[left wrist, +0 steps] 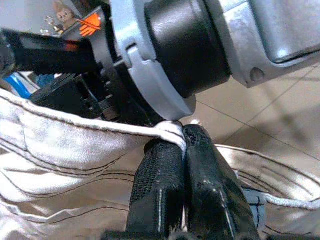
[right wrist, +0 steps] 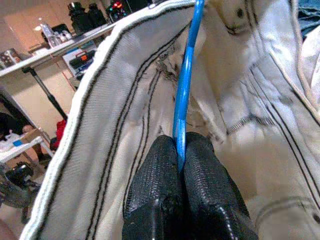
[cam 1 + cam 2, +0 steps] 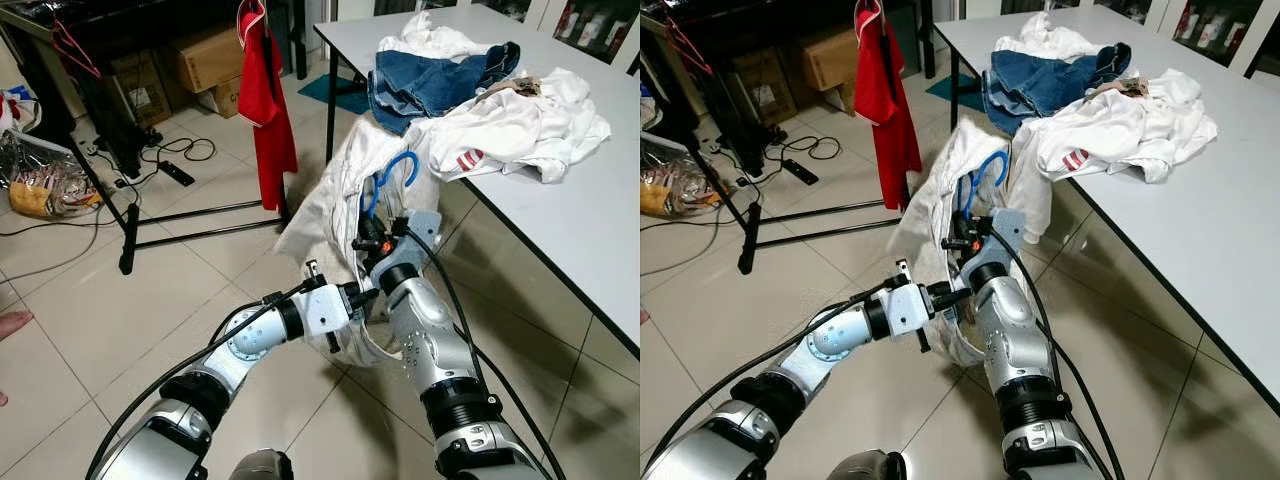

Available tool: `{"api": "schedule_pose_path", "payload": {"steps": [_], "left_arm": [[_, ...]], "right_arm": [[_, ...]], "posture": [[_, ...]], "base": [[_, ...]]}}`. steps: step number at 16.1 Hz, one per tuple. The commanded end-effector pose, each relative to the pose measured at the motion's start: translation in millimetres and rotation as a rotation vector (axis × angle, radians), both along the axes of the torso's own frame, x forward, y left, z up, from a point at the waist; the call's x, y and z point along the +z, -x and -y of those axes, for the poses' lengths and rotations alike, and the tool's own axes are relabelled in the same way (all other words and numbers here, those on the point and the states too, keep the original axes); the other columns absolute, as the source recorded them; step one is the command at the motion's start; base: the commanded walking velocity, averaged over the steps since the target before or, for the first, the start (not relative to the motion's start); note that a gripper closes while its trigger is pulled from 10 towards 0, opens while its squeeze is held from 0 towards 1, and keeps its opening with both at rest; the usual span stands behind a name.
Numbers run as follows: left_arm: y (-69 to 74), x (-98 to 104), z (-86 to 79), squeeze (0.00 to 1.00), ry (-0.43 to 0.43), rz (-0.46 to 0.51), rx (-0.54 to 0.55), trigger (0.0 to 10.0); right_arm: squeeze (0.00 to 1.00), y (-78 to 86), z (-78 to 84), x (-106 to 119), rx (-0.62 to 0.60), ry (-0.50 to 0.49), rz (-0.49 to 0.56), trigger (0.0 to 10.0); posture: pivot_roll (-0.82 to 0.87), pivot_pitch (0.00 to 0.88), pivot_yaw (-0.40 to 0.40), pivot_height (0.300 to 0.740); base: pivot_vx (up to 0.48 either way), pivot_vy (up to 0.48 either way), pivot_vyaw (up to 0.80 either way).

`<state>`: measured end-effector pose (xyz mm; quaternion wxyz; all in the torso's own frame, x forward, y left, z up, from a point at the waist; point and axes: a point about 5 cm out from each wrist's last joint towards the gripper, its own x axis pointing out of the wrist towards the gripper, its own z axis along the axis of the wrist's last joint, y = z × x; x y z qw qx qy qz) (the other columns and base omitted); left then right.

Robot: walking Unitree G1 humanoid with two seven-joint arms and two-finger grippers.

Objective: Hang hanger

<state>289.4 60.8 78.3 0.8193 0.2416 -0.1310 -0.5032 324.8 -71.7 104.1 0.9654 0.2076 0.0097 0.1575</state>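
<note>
Risk, slip: thin blue hanger (image 2: 186,75) pinched only at one narrow spot of its wire by the right gripper (image 2: 180,165); likely to twist or slide out under the weight of the white garment (image 3: 325,190) during the lift.
Risk, garment: white garment not yet fully on the hanger; could slide off one shoulder if the left gripper (image 1: 182,150) tugs the hem sideways or lets go too early.
Risk, snag: long trailing cloth reaching down toward the floor (image 3: 120,320); could catch on the arms' cables or on the counter (image 3: 590,230) edge during the carry.
Risk, reach: clothes rack (image 3: 130,215) well apart from both arms, with a red shirt (image 3: 265,95) already on it; crowding or knocking that shirt possible when hooking on.
Right jaws: pressed together on the blue hanger wire, which runs straight out from between the fingertips.
Left jaws: pressed together, pinching a stitched hem of the white garment.
Hanger position: inside the white garment, just beside the counter's near corner, blue hook (image 3: 398,170) poking out above the right gripper.
Left gripper position: just below and beside the right wrist, nearly touching it.
Step, as judged: garment still being worked onto hanger, not yet on the rack.
</note>
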Motion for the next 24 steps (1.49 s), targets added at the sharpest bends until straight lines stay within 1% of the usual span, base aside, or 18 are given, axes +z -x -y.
{"api": "schedule_pose_path", "payload": {"steps": [1, 2, 3, 5, 6, 8, 10, 11, 13, 17, 20, 22, 23, 24], "left_arm": [[-13.1, 42.5, 7.2, 0.0, 0.157, 0.166, 0.014, 0.0], [-15.8, 46.3, 3.7, 0.0, 0.169, 0.193, 0.042, 0.0], [-16.3, 47.9, 2.3, 0.0, 0.175, 0.207, 0.053, 0.0], [-19.1, 55.7, -1.7, 0.0, 0.209, 0.257, 0.095, 0.0], [-21.0, 59.9, -3.9, 0.0, 0.227, 0.275, 0.117, 0.0], [-23.6, 65.6, -7.8, 0.0, 0.246, 0.306, 0.149, 0.0], [-25.0, 67.6, -11.0, 0.0, 0.247, 0.334, 0.178, 0.0], [-25.2, 68.1, -12.4, 0.0, 0.248, 0.348, 0.194, 0.0], [-25.5, 68.0, -14.8, 0.0, 0.246, 0.364, 0.216, 0.0], [-23.0, 61.3, -19.9, 0.0, 0.218, 0.381, 0.24, 0.0], [-21.3, 56.0, -20.2, 0.0, 0.208, 0.37, 0.25, 0.0], [-21.1, 51.6, -15.0, 0.0, 0.219, 0.328, 0.251, 0.0], [-20.4, 49.7, -12.3, 0.0, 0.225, 0.313, 0.252, 0.0], [-19.8, 47.8, -10.7, 0.0, 0.23, 0.3, 0.256, 1.4]], "right_arm": [[0.0, 3.6, -16.5, 4.2, 0.062, -0.062, 0.018, 10.0], [0.0, 7.4, -15.7, 9.2, 0.098, -0.111, 0.053, 10.0], [0.0, 8.9, -14.9, 10.1, 0.117, -0.129, 0.062, 10.0], [0.0, 17.6, -14.0, 7.4, 0.223, -0.152, 0.069, 10.0], [0.0, 21.9, -12.3, 4.9, 0.257, -0.153, 0.07, 10.0], [0.0, 29.1, -8.4, 0.9, 0.304, -0.142, 0.071, 10.0], [0.0, 36.6, -5.3, -0.8, 0.372, -0.117, 0.077, 10.0], [0.0, 41.1, -5.2, -1.6, 0.421, -0.096, 0.081, 10.0], [0.0, 48.1, -4.1, -5.6, 0.47, -0.055, 0.079, 10.0], [0.0, 55.8, 3.7, -12.0, 0.46, 0.014, 0.065, 10.0], [0.0, 54.1, 5.9, -7.0, 0.421, 0.053, 0.083, 10.0], [0.0, 42.0, 11.8, -3.6, 0.284, 0.074, 0.095, 10.0], [0.0, 36.5, 15.3, -1.8, 0.221, 0.063, 0.097, 10.0], [0.0, 33.1, 17.2, 0.2, 0.186, 0.05, 0.102, 10.0]], "posture": [[0.05, 0.001, 0.074, 0.74], [0.04, 0.002, 0.078, 0.74], [0.04, 0.003, 0.08, 0.74], [0.04, 0.003, 0.081, 0.74], [0.04, 0.004, 0.082, 0.74], [0.04, 0.002, 0.082, 0.74], [0.03, 0.0, 0.084, 0.74], [0.03, 0.0, 0.084, 0.74], [0.03, 0.0, 0.084, 0.74], [0.04, 0.0, 0.078, 0.74], [0.04, 0.001, 0.077, 0.74], [0.03, 0.0, 0.075, 0.74], [0.03, 0.0, 0.076, 0.74], [0.03, 0.0, 0.076, 0.74]], "base": [[0.0, 0.0, 0.0], [0.0, 0.0, 0.0], [0.0, 0.0, 0.0], [0.0, 0.0, 0.0], [0.0, 0.0, 0.0], [0.0, 0.0, 0.0], [0.0, 0.0, 0.0], [0.0, 0.0, 0.0], [0.0, 0.0, 0.0], [0.0, 0.0, 0.0], [0.0, 0.0, 0.0], [0.0, 0.0, 0.0], [0.0, 0.0, 0.0], [0.0, 0.0, 0.0]]}}
